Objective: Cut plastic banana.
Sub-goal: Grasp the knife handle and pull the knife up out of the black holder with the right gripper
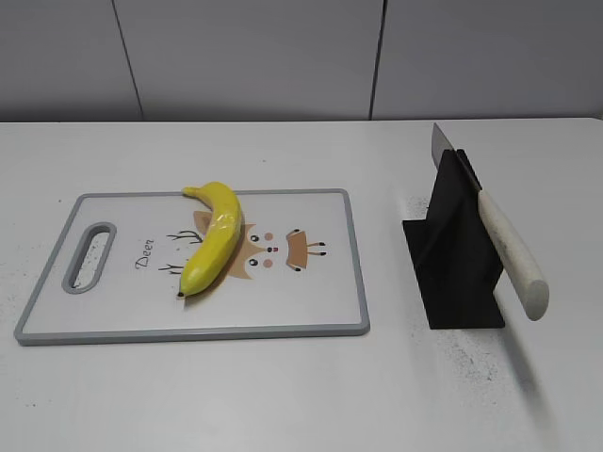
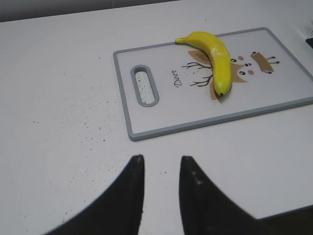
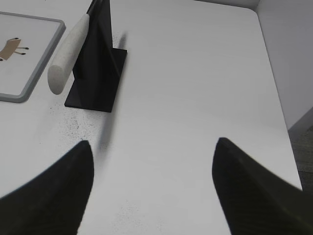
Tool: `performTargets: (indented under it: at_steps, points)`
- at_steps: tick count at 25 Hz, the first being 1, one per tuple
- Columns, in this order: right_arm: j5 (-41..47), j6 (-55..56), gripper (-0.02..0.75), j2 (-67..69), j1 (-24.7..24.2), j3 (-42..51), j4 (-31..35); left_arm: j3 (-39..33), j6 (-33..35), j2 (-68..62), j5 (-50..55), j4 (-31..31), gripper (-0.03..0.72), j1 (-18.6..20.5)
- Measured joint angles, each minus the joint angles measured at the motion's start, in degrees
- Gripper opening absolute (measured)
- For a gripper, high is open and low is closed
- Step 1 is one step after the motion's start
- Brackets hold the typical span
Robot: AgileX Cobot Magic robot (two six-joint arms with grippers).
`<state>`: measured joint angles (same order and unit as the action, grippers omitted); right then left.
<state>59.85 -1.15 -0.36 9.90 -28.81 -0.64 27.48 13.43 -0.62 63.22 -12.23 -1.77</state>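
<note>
Nothing is grasped yet: the plastic banana (image 1: 215, 237) lies on the deer cutting board (image 1: 113, 315). The right gripper (image 3: 151, 147) fingers gape wide; the left gripper (image 2: 161, 161) fingers look partly open, empty. Next, probably, the right takes the knife (image 1: 509, 250) from its stand (image 1: 452, 273).

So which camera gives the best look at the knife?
The exterior view: it shows the knife whole, blade and pale handle, resting in its black stand. The right wrist view catches mainly the handle; the left wrist view misses it.
</note>
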Motion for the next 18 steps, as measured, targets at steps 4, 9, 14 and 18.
performTargets:
  at_steps: [4,9,14,18]
  points:
    - [0.0,0.0,0.573,0.0,0.0,0.0,0.0,0.0,0.0,0.0,0.0,0.0,0.23,0.0]
    - [0.0,0.0,0.573,0.0,0.0,0.0,0.0,0.0,0.0,0.0,0.0,0.0,0.232,0.0]
    - [0.0,0.0,0.573,0.0,0.0,0.0,0.0,0.0,0.0,0.0,0.0,0.0,0.232,0.0]
    - [0.0,0.05,0.573,0.0,0.0,0.0,0.0,0.0,0.0,0.0,0.0,0.0,0.232,0.0]
